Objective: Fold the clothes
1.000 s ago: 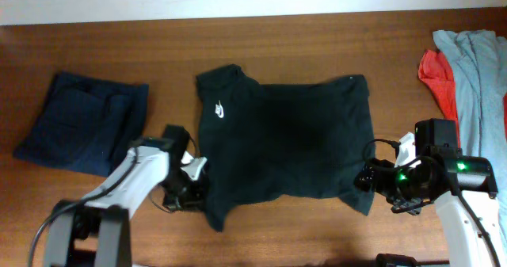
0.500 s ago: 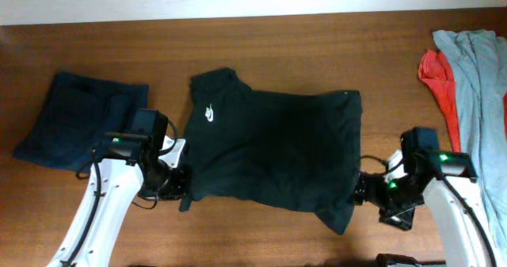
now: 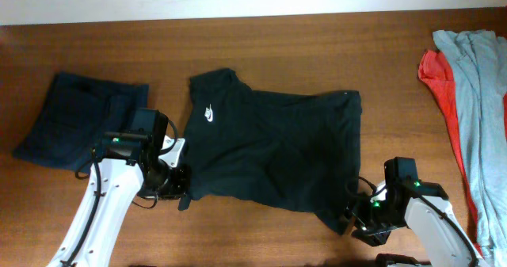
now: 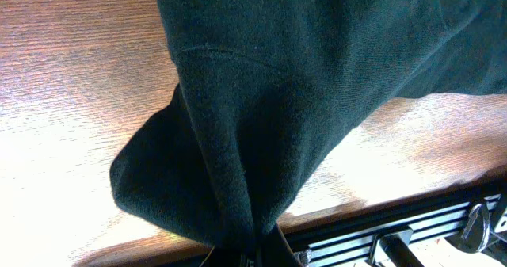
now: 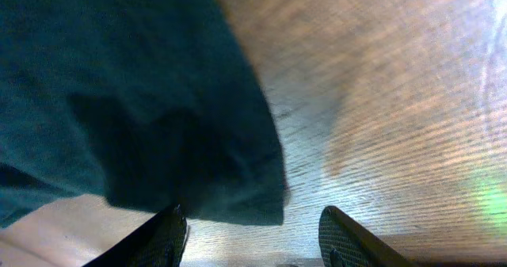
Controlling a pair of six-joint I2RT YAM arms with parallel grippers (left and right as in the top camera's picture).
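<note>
One corner of the shirt (image 3: 269, 152) is pinched tight in our left gripper (image 4: 249, 249); our right gripper (image 5: 252, 234) stands spread wide beside the far corner.

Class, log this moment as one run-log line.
task: fold T-shirt | left gripper: shut on T-shirt corner | right gripper: open beside other corner | T-shirt: spread rumpled on table

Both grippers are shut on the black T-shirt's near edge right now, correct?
Not quite. Only the left gripper is shut on the black T-shirt, with the cloth bunched into it. The right wrist view shows the right gripper open, its fingers apart and the shirt's corner lying loose on the table beside them.
</note>
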